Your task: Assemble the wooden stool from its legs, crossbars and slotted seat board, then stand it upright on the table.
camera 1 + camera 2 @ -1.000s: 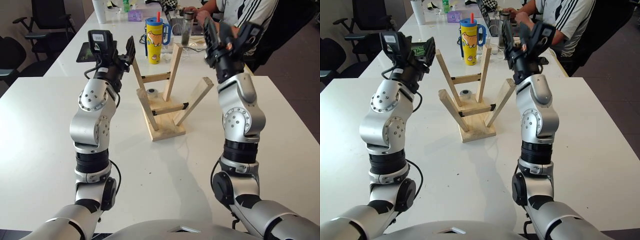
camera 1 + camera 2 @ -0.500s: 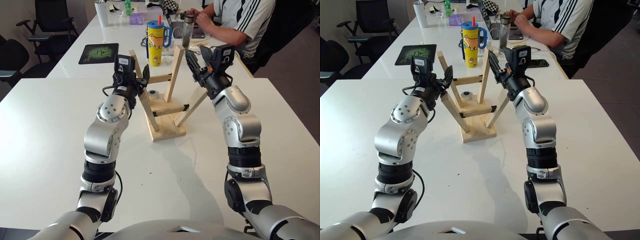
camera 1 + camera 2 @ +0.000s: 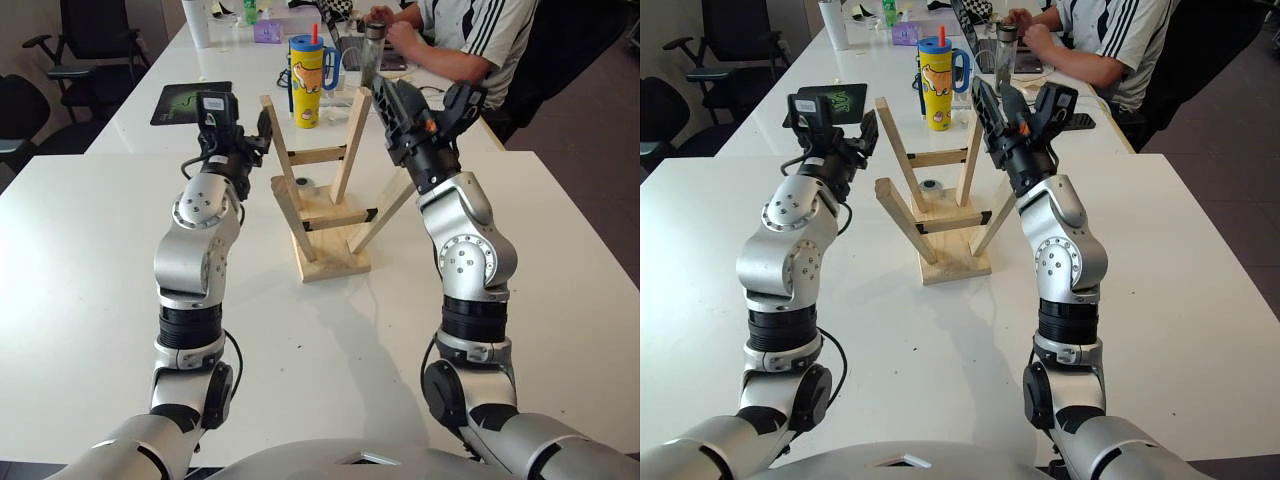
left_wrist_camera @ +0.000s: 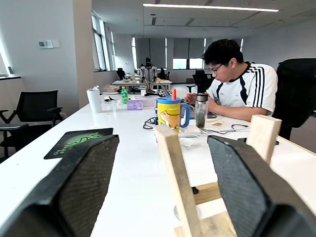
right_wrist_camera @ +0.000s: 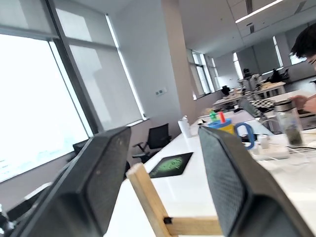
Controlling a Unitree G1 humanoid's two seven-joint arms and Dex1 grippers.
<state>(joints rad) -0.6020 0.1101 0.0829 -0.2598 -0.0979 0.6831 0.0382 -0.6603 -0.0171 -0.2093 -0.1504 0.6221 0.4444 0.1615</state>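
The wooden stool (image 3: 335,265) rests upside down on the white table, seat board flat and its legs pointing up. Two crossbars (image 3: 315,155) join the legs. My left gripper (image 3: 243,140) hovers open just left of the top of the far left leg (image 3: 272,135), which appears beyond its open pads (image 4: 89,192) in the left wrist view. My right gripper (image 3: 425,105) stands open above the splayed right leg (image 3: 395,205), holding nothing. In the right wrist view a leg top (image 5: 143,190) lies beyond its pads (image 5: 232,182).
A small round object (image 3: 300,185) lies behind the stool. On the far table stand a yellow mug (image 3: 310,80), a bottle (image 3: 375,50) and a green mat (image 3: 190,100), where a person sits. Bare white tabletop (image 3: 90,280) stretches on both sides and in front.
Both arms came in toward the stool half a second ago, then drew back slightly. The left gripper has shifted left off the leg, the right gripper has come down overall. The stool has not moved.
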